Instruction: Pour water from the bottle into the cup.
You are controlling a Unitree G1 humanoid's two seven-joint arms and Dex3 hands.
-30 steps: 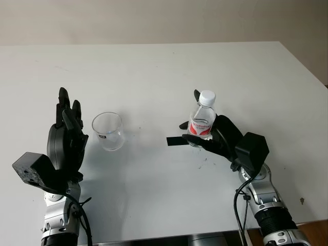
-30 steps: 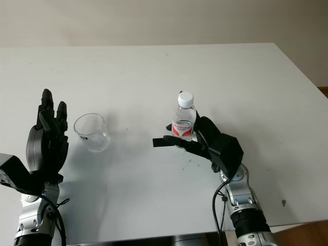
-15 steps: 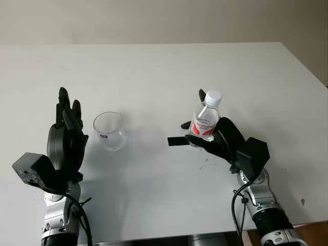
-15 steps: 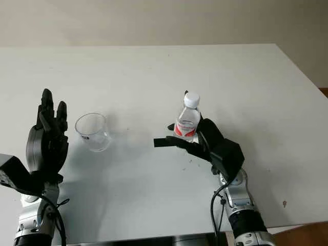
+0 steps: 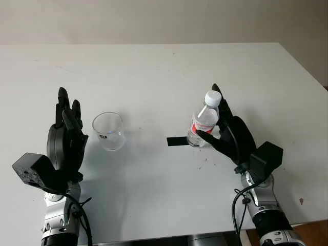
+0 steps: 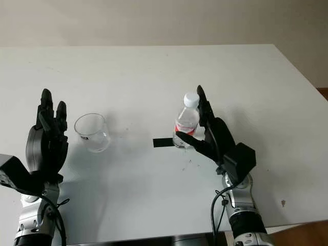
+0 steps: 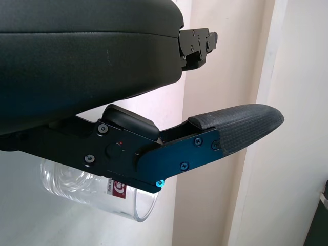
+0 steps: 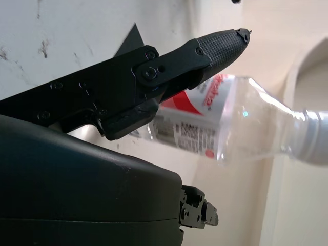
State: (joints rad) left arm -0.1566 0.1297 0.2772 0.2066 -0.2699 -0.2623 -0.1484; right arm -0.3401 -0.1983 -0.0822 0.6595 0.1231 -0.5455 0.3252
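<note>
A white worktop (image 5: 154, 66) is seen from above, with two black robot hands at its near edge. A clear bottle (image 5: 203, 126) with a white cap and red label stands within the open right hand (image 5: 230, 136), not gripped; the thumb crosses its lower front and the fingers (image 5: 221, 105) rise behind it. The bottle's long axis is near upright, leaning slightly with the cap tipped away from the cup. Its base rests on the worktop. A black strip (image 5: 177, 141) lies on the worktop just beside the bottle's base, on the cup side.

The empty clear cup (image 5: 108, 130) stands upright well to the left of the right fingers, and just beside the left hand (image 5: 65, 141), which is open and raised, holding nothing.

Compared with a second ago, the right fingers have swung from pointing across the worktop to pointing up behind the bottle, and the bottle has shifted slightly away from the cup. The cup and left hand are unchanged.
</note>
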